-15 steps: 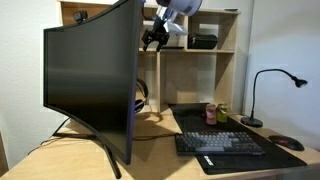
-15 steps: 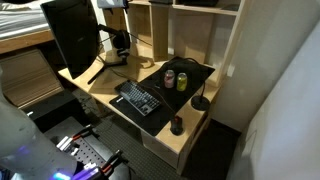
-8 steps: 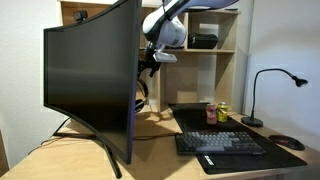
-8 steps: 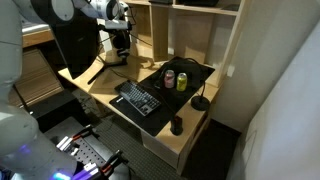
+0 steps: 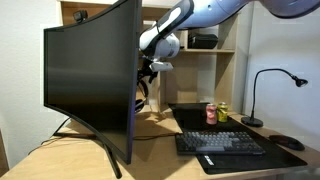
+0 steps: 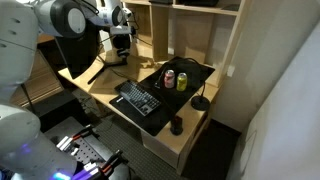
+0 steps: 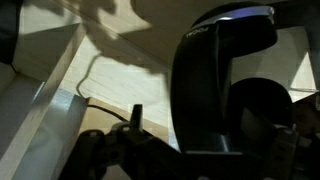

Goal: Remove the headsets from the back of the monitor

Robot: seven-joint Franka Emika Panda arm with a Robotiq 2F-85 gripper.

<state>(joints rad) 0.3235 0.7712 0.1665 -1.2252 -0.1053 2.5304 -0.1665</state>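
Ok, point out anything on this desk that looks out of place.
Only the headsets: they hang behind the monitor, at its edge, an unusual spot for them. The cans stand upright near the keyboard; nothing looks spilled or damaged.

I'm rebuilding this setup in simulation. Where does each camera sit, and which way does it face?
Exterior view: desk height, in front, facing the monitor screen and shelves; the arm shows at upper right.
Exterior view: high, off one desk corner, looking down on the keyboard; arm at upper left.
Wrist view: close on the headsets band above the desktop; blurred dark robot parts along the bottom.
Shared: both exterior views show monitor, keyboard and arm.
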